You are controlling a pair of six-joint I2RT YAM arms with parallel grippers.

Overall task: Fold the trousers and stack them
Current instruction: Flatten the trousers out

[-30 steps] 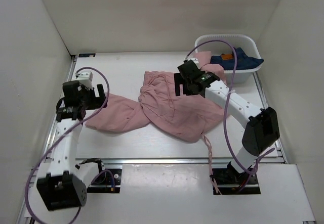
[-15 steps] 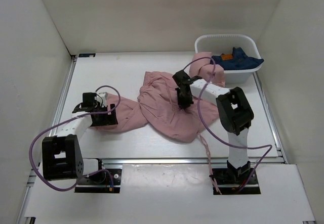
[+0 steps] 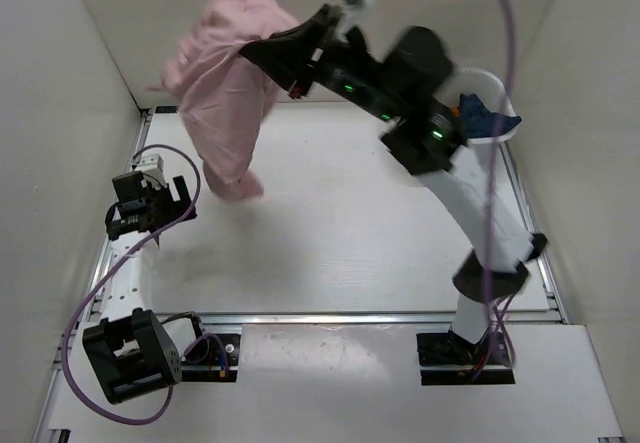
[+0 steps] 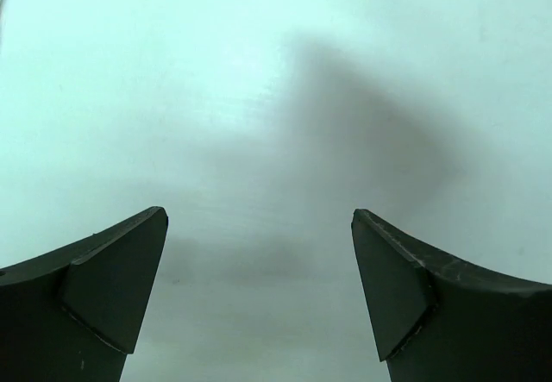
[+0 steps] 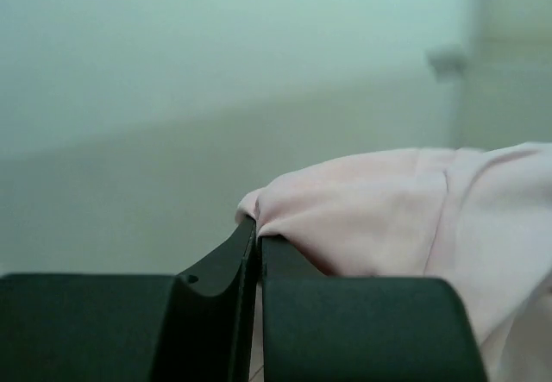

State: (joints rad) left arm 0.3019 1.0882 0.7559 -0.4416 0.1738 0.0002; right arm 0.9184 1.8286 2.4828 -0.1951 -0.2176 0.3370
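— Pink trousers (image 3: 225, 73), where? Which arm's nearer?
— High over the table (image 3: 350, 233), long axis hanging straight down, low end near its far-left part. My right gripper (image 3: 258, 49) is pinched tight on the top edge. My left gripper (image 3: 152, 199), gaping and empty, sits nearer the low end.

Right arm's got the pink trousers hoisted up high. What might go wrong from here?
1. The right pincer pinches only a thin fold of the wrinkled dusty-pink fabric trousers at its tips; their weight may pull it loose.
2. They hang bunched, so they may land crumpled on the white table.
3. The open left pincer is empty and apart from the cloth, so nothing would catch a slip.
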